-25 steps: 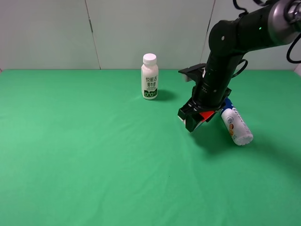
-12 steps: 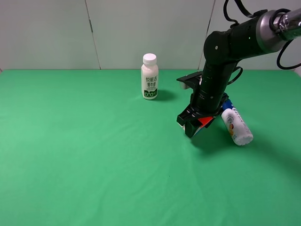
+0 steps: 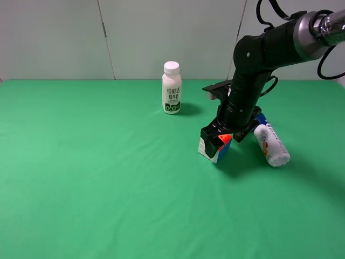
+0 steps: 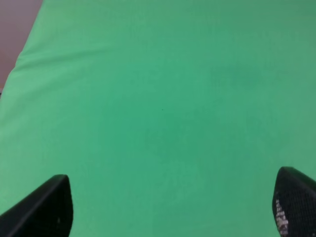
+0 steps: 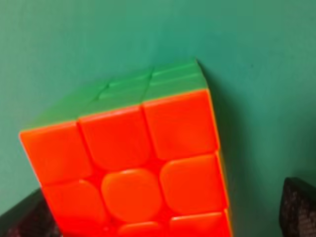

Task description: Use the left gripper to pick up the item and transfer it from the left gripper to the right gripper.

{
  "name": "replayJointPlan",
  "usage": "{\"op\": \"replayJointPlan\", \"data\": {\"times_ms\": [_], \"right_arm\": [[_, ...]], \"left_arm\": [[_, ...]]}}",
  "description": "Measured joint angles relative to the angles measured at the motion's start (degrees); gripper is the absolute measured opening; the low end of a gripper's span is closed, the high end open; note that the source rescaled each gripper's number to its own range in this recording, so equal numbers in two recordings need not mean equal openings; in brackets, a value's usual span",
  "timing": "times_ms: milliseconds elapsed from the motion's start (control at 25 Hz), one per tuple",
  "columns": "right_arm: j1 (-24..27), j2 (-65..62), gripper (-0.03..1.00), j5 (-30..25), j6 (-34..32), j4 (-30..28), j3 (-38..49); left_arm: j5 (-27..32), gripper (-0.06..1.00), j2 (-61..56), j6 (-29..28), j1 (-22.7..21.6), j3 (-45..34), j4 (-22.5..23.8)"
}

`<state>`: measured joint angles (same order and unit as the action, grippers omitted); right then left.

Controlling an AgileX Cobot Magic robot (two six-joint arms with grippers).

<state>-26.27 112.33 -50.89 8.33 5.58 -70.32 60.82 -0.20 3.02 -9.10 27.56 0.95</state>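
The item, a small puzzle cube (image 3: 214,149), rests on the green cloth right of centre, showing white, blue and red-orange faces. In the right wrist view the cube (image 5: 133,153) fills the picture with its orange face and a green one. My right gripper (image 3: 221,136) hangs just above the cube, open, its fingertips (image 5: 298,207) standing wide to either side, with bare cloth showing beside the cube on one side. My left gripper (image 4: 170,210) is open over bare cloth with nothing between its fingers; it is out of the exterior high view.
A white milk bottle (image 3: 171,88) stands upright at the back, left of the right arm. A blue-capped white tube bottle (image 3: 270,143) lies on its side just right of the cube. The green cloth (image 3: 108,178) spreads out to the left and front.
The right gripper, shut on the cube before, has opened. The cube now sits on the cloth below it, a little further left.
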Motion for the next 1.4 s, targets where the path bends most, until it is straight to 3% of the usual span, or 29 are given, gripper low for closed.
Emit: {"op": "replayJointPlan", "data": {"times_ms": [560,1400], "right_arm": [[0.0,-1.33,1.0,-0.46,-0.06,0.07,0.0],[0.0,-24.39,1.0,-9.04,-1.15,0.28,-0.06]], "left_arm": [[0.0,0.56,0.0,0.0,0.0,0.0,0.0],[-0.04,0.56,0.0,0.0,0.0,0.0,0.0]]}}
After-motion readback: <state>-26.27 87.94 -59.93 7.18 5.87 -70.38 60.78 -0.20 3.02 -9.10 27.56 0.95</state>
